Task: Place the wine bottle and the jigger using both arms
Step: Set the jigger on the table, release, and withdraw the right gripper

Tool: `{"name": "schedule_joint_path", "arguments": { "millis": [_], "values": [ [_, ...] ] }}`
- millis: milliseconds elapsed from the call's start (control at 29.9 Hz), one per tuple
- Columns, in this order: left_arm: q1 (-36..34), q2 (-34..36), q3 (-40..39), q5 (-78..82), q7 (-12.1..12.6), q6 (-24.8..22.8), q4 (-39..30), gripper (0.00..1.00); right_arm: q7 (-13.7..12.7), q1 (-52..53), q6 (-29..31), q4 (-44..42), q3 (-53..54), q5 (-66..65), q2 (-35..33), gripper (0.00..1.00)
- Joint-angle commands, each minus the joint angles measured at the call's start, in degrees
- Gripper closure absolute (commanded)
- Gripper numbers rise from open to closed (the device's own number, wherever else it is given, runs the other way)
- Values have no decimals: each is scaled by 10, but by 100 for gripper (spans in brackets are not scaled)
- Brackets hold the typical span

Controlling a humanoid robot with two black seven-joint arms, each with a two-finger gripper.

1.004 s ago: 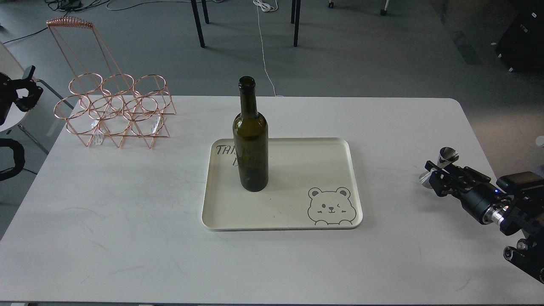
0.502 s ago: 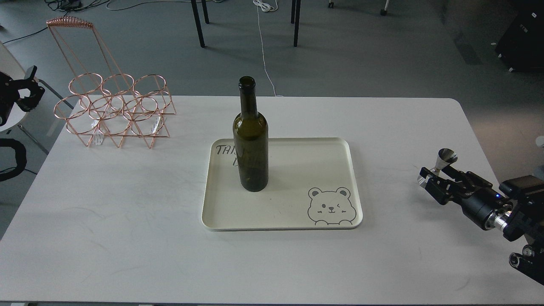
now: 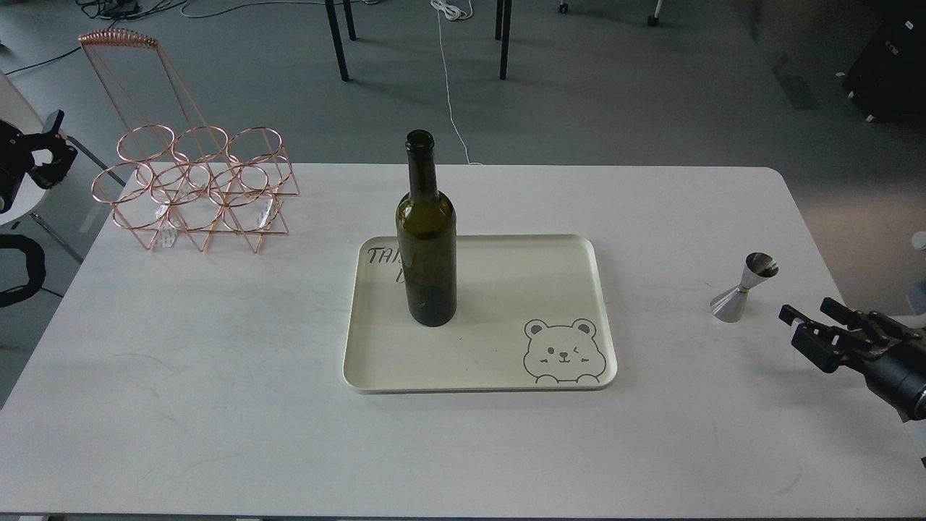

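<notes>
bottle (image 3: 426, 246): glossy dark green glass | jigger (image 3: 741, 287): polished silver metal | rack (image 3: 194, 187): shiny copper-toned wire | tray (image 3: 593, 304): smooth matt cream, looks plastic | bench (image 3: 217, 376): matt white, faintly scuffed

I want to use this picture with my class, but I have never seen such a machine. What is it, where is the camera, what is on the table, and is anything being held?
The camera sits in a humanoid robot's head, looking down at a white table. The black part at the right is its right pincer, open and holding nothing. The left pincer shows at the left edge, too small to judge. A green wine bottle stands upright on a cream tray. A steel jigger stands on the table beside the right pincer. A copper wire rack stands at the far left.
</notes>
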Motion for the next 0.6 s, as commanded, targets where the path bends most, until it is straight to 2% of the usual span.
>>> {"name": "schedule_joint_path", "arguments": {
  "millis": [0, 134, 301, 435, 569],
  "values": [
    [0, 8, 0, 0, 1, 0, -8, 2, 0, 37, 0, 2, 10, 26, -35, 21],
    [0, 20, 0, 0, 1, 0, -23, 2, 0, 96, 0, -9, 7, 82, -51, 16],
    [0, 33, 1, 1, 0, 0, -40, 2, 0, 182, 0, -35, 6, 143, -36, 14],
    [-1, 41, 2, 33, 0, 0, -40, 2, 0, 215, 0, -53, 10, 187, 16, 9],
    [-6, 62, 1, 51, 0, 0, -44, 2, 0, 256, 0, -110, 9, 280, 69, 6]
  ]
}}
